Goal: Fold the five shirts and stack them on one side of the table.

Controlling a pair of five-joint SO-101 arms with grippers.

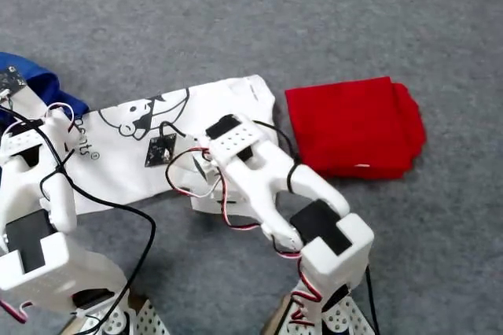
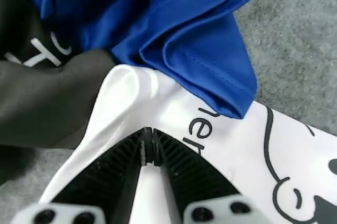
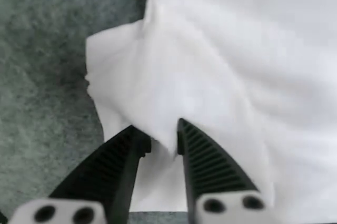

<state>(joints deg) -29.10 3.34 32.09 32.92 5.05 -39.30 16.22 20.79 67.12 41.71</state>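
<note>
Grey counter (image 1: 440, 217), white shirt (image 1: 126, 166) mid-fold: your left jaws clamp its edge and right jaws are closing on it; next probably wants an even lift together.

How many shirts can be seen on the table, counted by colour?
red shirt: 1
white shirt: 1
blue shirt: 1
black shirt: 1
Total: 4
</note>
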